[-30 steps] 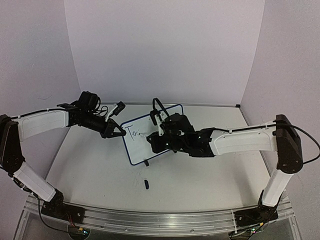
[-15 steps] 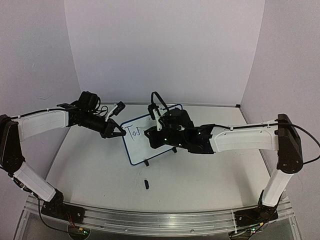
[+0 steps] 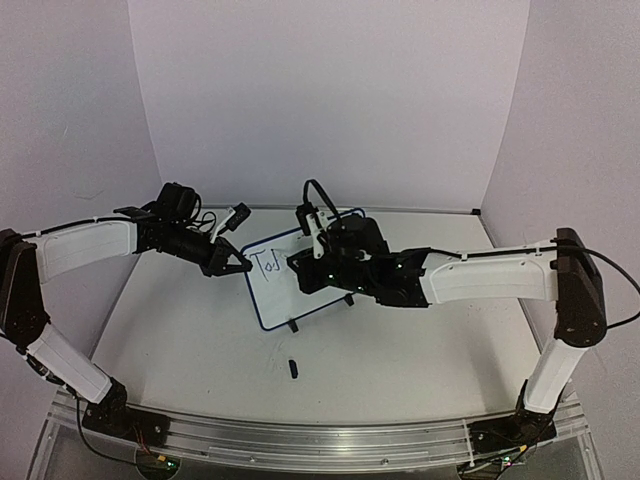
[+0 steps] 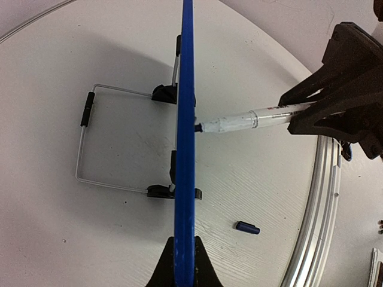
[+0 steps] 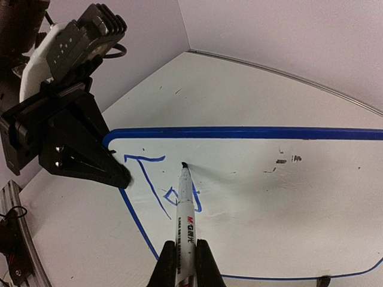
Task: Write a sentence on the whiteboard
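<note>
The right claw is closed tight on a slim white marker pen with black lettering on its barrel. It grips the barrel low down, and the pen runs straight out ahead of the fingers. The dark tip touches the face of the small white whiteboard with a thin dark-blue rim and rounded corners, just right of the top bar of a "T".

The handwritten sentence begins there in thin blue strokes. A slanted "T", a small "o" and part of another letter sit near the board's upper left corner, directly under and beside the pen tip. The remaining white surface carries only a few faint specks.

The left claw is shut on the whiteboard's left edge, just beside the "T". The left wrist view looks along the blue rim, which sits pinched between the two black fingers.

From that view the board stands on edge on the white worktop. It is held by two black clip feet, with a thin wire stand lying flat behind it. The pen meets the board's opposite face.

A small dark-blue pen cap lies on the worktop in front of the board, apart from both claws.
</note>
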`<action>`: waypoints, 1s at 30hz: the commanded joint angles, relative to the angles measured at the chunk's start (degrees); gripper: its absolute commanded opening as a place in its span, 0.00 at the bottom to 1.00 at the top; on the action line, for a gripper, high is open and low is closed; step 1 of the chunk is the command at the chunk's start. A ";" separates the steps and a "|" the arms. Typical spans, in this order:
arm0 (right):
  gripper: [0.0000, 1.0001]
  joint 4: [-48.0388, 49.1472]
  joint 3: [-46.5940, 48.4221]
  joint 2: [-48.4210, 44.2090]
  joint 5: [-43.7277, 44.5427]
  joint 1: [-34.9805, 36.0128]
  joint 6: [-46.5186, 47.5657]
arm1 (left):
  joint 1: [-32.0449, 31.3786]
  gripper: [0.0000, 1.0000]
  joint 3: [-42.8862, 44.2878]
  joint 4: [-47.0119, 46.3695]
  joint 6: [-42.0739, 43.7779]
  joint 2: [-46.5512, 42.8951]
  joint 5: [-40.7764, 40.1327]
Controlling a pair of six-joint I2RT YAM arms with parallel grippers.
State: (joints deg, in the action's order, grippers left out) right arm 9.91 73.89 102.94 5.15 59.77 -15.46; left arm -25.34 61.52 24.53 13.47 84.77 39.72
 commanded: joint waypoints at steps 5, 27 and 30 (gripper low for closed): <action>0.00 2.74 -0.05 -1.01 2.42 -0.30 0.23 | -0.30 0.00 1.87 3.28 1.38 -0.31 -1.93; 0.00 2.28 -5.29 -1.07 2.67 -0.31 -2.97 | -0.32 0.00 1.93 3.46 1.33 -0.04 -1.83; 0.00 1.98 -5.94 -1.22 2.80 -0.33 -3.24 | -0.32 0.00 1.92 3.41 1.35 -0.13 -1.77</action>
State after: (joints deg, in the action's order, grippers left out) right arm 11.84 68.97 102.94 5.32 59.77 -17.76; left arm -25.34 61.52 24.56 13.45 84.77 39.72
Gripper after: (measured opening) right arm 0.067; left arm 0.034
